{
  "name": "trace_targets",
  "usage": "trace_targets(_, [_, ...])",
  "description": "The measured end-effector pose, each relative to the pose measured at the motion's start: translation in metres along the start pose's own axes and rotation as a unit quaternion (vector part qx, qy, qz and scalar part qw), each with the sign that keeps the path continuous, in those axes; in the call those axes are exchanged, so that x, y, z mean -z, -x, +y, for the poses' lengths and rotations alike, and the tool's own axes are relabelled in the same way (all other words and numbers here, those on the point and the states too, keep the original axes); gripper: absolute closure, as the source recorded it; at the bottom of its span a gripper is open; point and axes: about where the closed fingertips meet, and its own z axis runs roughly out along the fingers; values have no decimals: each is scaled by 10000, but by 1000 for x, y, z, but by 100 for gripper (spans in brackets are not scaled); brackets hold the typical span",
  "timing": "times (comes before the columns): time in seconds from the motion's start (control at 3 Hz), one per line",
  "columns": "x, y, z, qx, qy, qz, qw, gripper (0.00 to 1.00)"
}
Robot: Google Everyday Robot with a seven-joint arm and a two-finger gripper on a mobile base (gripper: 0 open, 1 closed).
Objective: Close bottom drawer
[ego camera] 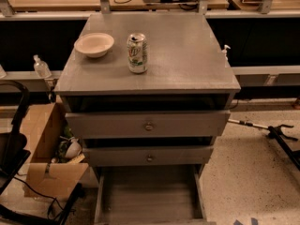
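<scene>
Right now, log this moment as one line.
bottom drawer: open, pulled out | gripper: not in view | cabinet top: bowl, can

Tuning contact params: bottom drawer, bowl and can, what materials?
The grey bottom drawer looks like matte painted wood; plank lines show on its floor. The pale round bowl could be ceramic or plastic, hard to tell. The green-white can is likely aluminium, given its sheen. The gripper is not in view.

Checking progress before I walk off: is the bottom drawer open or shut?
Open. The bottom drawer is pulled far out, its plank floor exposed. The gripper is out of view.
</scene>
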Motion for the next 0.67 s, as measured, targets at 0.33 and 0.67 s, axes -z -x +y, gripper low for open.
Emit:
trace_targets(0.33, [-30, -33, -1, -198, 131, -148, 9996, 100])
trace_targets(0.67, [-58, -49, -1, -308, 264, -306, 9987, 100])
